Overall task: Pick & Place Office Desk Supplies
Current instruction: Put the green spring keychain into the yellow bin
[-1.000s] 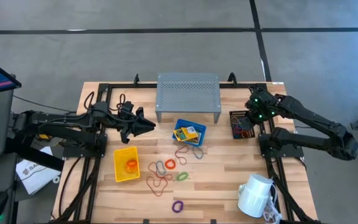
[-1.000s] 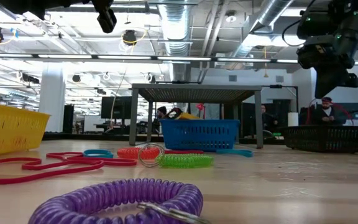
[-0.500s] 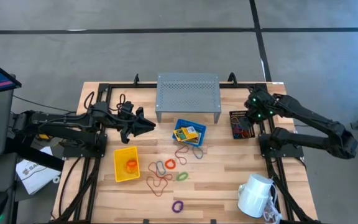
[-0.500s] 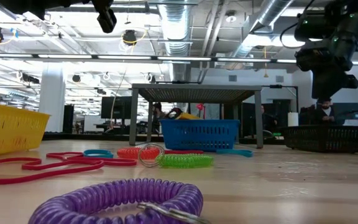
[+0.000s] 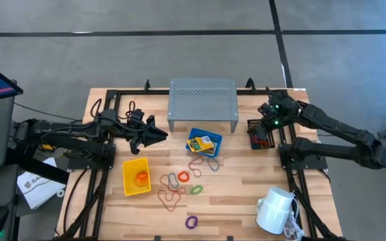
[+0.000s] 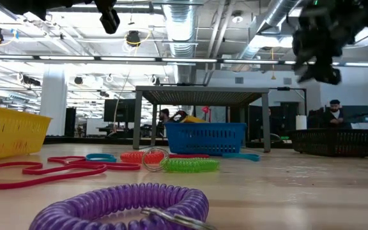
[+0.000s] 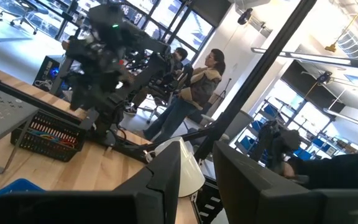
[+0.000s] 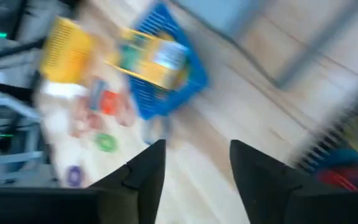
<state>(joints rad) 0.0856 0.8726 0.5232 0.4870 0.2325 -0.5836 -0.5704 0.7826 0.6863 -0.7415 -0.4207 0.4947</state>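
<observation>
My left hand hangs above the table just beyond the yellow bin, and its fingers show a gap between them with nothing in it. Down in that yellow bin sits one orange loop. Moving right along the wood, there's a scatter of loops: a red tangle, a grey one, an orange one, a green coil and, nearest the front edge, the purple coil. From table height that purple coil fills the foreground, the green one behind it. Next comes the blue bin with yellow printed packets in it, sitting just in front of the grey perforated riser. Further right, the black mesh bin holds several coloured loops. My right hand is up in the air over that mesh bin's far edge, blurred in the low view; my wrist camera shows its two fingers standing apart, empty, with the blue bin and yellow bin in sight beyond. A white mug lies tipped near the right front corner. People stand in the room behind.
</observation>
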